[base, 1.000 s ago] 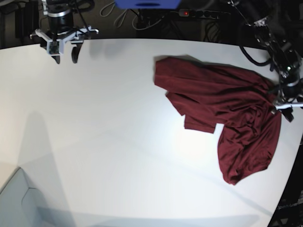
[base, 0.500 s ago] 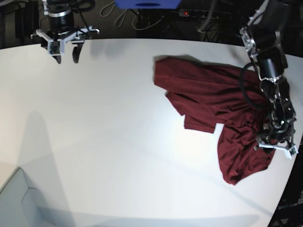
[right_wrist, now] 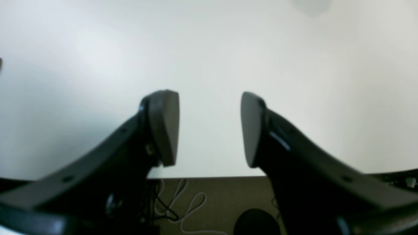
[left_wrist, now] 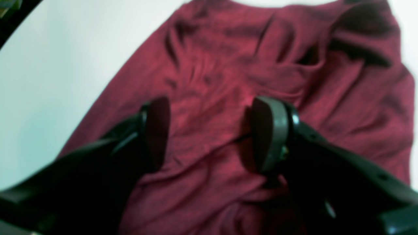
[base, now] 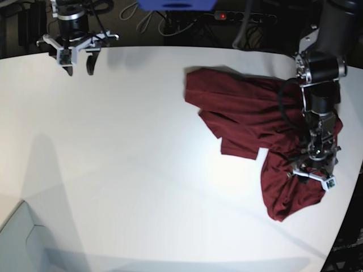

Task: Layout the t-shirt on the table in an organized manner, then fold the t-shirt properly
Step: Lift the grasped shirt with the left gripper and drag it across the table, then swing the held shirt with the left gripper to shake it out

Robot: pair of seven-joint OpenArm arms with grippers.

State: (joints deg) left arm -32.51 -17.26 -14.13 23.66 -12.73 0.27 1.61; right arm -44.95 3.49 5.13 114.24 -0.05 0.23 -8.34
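We find the t-shirt (base: pixel 258 124) crumpled in a heap on the right side of the table (base: pixel 125 141), one lobe trailing toward the near edge, nothing laid flat yet. Over the past second the left gripper (base: pixel 312 175) has travelled from the shirt's far right edge down over that lower lobe, which we judge to be a move to a fresh picking point for spreading. In the left wrist view its jaws stand apart with wrinkled cloth (left_wrist: pixel 209 137) directly beneath and between them; nothing is pinched, though blur leaves it unclear whether the tips touch the fabric. The right gripper (base: pixel 76 54) sits parted and empty at the far left corner, well apart from the shirt.
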